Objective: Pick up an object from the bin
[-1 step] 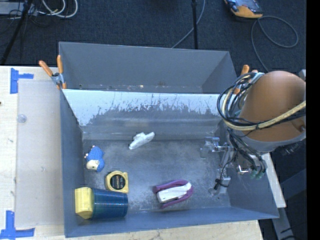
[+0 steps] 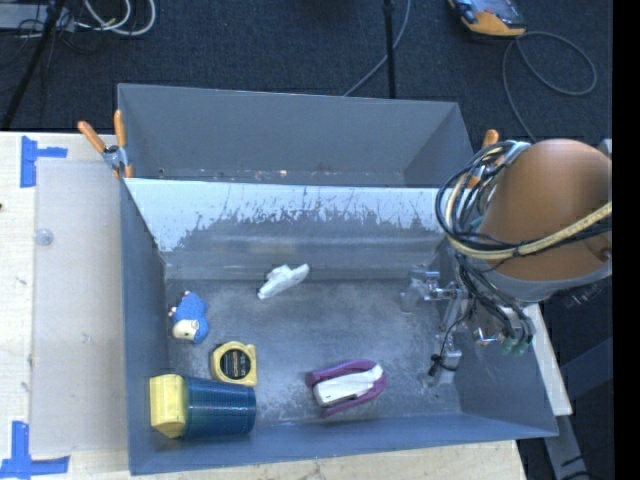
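The grey bin (image 2: pixel 300 158) holds 5 loose things, well spread out. At the far left, near the front corner, a blue cup with a yellow lid (image 2: pixel 205 406) lies on its side. Behind it sits a small blue-and-white toy (image 2: pixel 188 317), and just behind the cup's right end lies a round yellow tape measure (image 2: pixel 234 363). Further back, near the middle, is a small white plastic piece (image 2: pixel 283 280). Right of centre at the front lies a purple-and-white stapler-like tool (image 2: pixel 345 384), the nearest thing to the gripper (image 2: pixel 441 360) but apart from it. The gripper hangs low by the right wall over bare floor, and whether it is released or clenched cannot be told. Above it sits the arm's orange cover (image 2: pixel 545 203), wrapped in cables.
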Robot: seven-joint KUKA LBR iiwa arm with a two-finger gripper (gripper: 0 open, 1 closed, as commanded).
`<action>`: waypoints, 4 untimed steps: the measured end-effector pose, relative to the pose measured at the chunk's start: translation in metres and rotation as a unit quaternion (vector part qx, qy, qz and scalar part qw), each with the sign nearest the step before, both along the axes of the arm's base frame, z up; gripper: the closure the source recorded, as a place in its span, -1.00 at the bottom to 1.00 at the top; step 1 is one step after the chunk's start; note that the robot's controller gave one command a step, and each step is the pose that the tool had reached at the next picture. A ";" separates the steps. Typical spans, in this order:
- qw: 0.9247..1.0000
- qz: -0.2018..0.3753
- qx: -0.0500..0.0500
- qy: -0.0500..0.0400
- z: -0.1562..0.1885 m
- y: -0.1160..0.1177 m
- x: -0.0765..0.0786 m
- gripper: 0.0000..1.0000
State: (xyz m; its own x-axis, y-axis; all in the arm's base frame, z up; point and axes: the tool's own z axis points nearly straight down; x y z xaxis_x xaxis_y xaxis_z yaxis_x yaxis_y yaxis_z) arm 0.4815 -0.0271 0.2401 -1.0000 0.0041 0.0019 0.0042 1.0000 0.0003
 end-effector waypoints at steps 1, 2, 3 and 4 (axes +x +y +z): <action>0.999 0.046 0.000 0.000 -0.060 0.028 -0.001 -1.00; 0.988 0.156 0.001 0.001 -0.080 0.060 0.011 -1.00; 0.995 0.097 0.001 0.002 -0.099 0.066 0.014 -1.00; 0.983 0.183 0.001 -0.001 -0.164 0.068 0.006 -1.00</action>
State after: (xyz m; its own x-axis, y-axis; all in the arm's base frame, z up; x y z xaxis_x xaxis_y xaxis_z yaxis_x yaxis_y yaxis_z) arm 0.4872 0.0414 0.0760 -0.9343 -0.3565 -0.0007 -0.3565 0.9343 0.0011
